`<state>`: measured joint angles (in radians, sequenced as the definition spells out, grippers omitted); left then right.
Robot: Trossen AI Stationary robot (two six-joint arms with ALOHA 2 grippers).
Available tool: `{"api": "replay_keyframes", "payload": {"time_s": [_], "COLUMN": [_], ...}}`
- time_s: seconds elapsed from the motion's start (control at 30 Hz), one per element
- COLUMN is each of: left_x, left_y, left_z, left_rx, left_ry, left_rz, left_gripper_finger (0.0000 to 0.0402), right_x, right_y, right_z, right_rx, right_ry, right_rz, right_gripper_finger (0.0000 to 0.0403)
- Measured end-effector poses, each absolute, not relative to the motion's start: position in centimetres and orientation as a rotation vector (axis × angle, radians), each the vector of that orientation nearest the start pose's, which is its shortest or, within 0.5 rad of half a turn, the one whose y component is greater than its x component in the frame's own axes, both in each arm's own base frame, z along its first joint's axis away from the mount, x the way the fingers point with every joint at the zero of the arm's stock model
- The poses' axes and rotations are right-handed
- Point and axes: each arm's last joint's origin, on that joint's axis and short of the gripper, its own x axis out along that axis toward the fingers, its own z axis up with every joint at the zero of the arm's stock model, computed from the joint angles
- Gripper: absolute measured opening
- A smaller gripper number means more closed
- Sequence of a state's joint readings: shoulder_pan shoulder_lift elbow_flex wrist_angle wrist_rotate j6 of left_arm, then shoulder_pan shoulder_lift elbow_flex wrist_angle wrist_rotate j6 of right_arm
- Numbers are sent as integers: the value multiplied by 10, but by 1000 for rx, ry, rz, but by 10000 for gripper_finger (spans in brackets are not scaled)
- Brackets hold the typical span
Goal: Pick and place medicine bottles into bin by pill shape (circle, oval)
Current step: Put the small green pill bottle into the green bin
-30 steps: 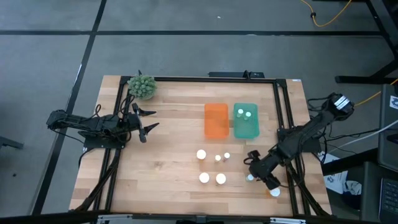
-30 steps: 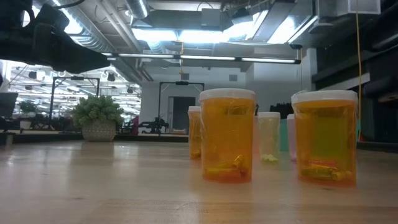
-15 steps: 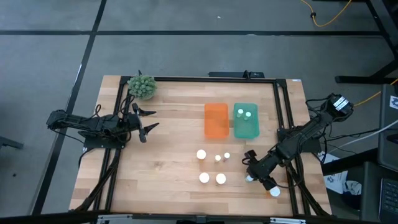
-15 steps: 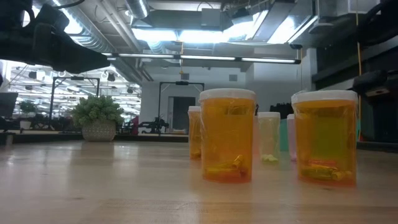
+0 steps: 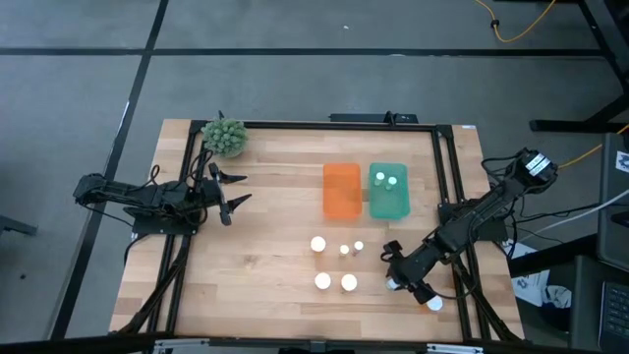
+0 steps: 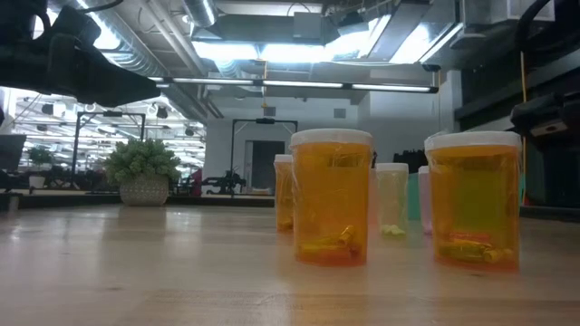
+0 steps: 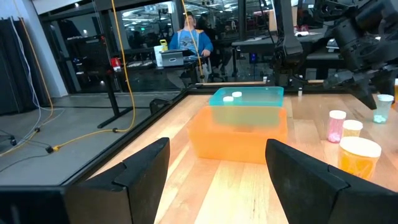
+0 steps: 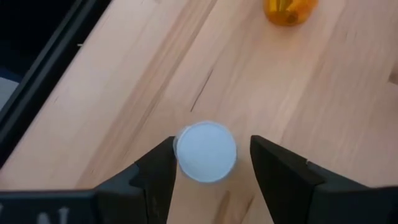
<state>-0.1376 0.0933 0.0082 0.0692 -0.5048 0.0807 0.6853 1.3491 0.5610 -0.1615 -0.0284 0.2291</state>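
Right jaws (image 8: 208, 163) wide around a white-capped bottle (image 8: 205, 152), left jaws (image 7: 214, 168) wide — pale wood table (image 5: 265, 265), workshop behind.

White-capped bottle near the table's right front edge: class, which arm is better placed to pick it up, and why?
Right. The right gripper is open with the bottle between its fingers; the left gripper waits far across the table.

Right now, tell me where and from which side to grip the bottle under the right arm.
Grip the bottle just below its white cap, coming straight down. It stands upright with free tabletop around it, and the right tool already straddles it with fingers open on opposite sides, so closing pinches its round wall.
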Motion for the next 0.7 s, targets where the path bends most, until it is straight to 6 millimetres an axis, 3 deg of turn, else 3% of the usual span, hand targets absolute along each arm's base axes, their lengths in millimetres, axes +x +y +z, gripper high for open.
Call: {"api": "replay_keyframes", "payload": {"time_s": [0.3, 0.7], "left_x": [100, 100], "left_y": [0, 0], "left_z": [166, 166], "left_rx": [84, 84], "left_ry": [30, 30], "left_rz": [366, 367], "left_gripper_finger": [257, 257], "right_x": [182, 183], "right_y": [150, 148], "right_z": [153, 153], "right_rx": [-94, -125], "right_ry": [950, 929], "right_rz": [553, 478], "right_gripper_finger": [198, 111]}}
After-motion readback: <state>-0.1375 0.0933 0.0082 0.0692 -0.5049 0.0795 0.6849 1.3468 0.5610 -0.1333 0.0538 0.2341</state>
